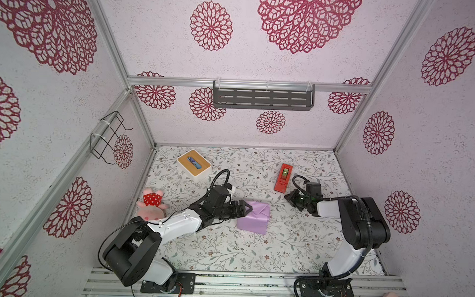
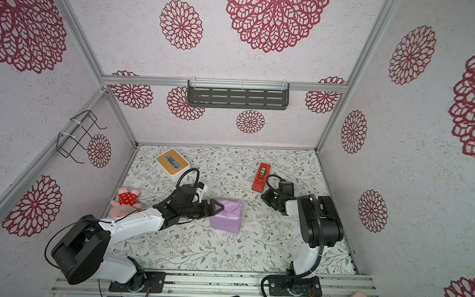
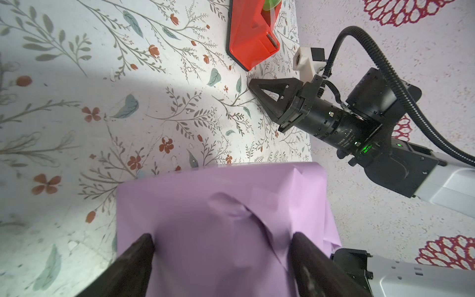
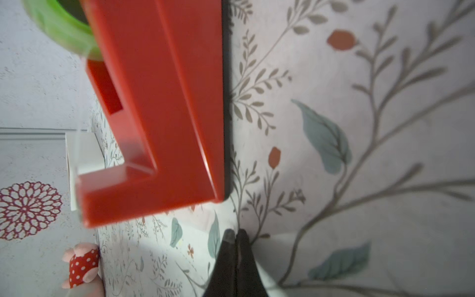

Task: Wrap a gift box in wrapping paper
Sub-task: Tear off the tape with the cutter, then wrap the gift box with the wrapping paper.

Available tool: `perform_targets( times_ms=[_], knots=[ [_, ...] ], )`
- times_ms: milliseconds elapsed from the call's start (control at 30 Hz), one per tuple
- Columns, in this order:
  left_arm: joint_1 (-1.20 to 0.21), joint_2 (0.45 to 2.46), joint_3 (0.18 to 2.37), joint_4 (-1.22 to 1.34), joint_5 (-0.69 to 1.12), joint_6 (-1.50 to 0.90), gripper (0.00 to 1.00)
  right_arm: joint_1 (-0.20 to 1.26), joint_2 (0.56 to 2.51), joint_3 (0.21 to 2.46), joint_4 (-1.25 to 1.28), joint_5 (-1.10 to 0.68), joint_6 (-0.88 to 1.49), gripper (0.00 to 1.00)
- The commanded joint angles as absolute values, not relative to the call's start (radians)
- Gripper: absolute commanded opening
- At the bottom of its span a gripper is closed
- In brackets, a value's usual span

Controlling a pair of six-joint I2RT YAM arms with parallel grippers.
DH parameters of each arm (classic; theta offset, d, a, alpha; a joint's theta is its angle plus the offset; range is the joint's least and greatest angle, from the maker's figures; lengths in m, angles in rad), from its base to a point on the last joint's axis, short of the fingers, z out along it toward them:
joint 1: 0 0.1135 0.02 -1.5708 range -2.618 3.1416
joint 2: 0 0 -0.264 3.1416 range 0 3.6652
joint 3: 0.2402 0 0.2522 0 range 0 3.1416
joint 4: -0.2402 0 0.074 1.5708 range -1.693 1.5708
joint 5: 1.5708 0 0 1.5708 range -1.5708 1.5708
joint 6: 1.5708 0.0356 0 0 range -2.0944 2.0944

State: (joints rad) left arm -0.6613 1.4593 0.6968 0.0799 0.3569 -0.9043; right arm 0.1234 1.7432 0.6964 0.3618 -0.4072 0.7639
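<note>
While the lilac wrapping paper sits folded into a box-shaped parcel near the middle of the table, the gift box itself is hidden under it. In both top views the left pincer reaches the parcel's left upper edge. Its jaws stand wide apart. In the left wrist view both fingers lie over the creased lilac face, not around its sides, and I cannot tell whether they press on it. The right pincer is closed on a thin, clear piece of tape, tips together low over the table, just beside the near end of the red tape dispenser. A white tissue box and a pink plush toy lie further left.
</note>
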Motion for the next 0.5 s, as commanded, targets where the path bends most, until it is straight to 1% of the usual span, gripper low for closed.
perform_targets(
  times_ms=[0, 133, 167, 233, 300, 367, 467],
  knots=[
    [-0.666, 1.499, 0.652, -0.097, 0.298, -0.877, 0.85, 0.137, 1.551, 0.67, 0.243, -0.46, 0.657, 0.0],
    [-0.666, 1.507, 0.65, -0.092, 0.298, -0.88, 0.85, 0.192, 1.213, 0.617, 0.115, -0.526, 0.604, 0.0],
    [-0.667, 1.509, 0.65, -0.092, 0.298, -0.881, 0.85, 0.217, 1.145, 0.609, 0.096, -0.565, 0.607, 0.0],
    [-0.667, 1.514, 0.653, -0.089, 0.3, -0.883, 0.85, 0.285, 1.071, 0.614, 0.038, -0.588, 0.616, 0.0],
    [-0.667, 1.516, 0.655, -0.091, 0.299, -0.884, 0.85, 0.372, 1.034, 0.622, 0.006, -0.61, 0.646, 0.0],
    [-0.669, 1.516, 0.655, -0.094, 0.299, -0.884, 0.85, 0.443, 1.024, 0.612, 0.03, -0.634, 0.71, 0.0],
    [-0.669, 1.512, 0.655, -0.102, 0.293, -0.882, 0.85, 0.524, 1.029, 0.615, 0.032, -0.625, 0.763, 0.0]
  ],
)
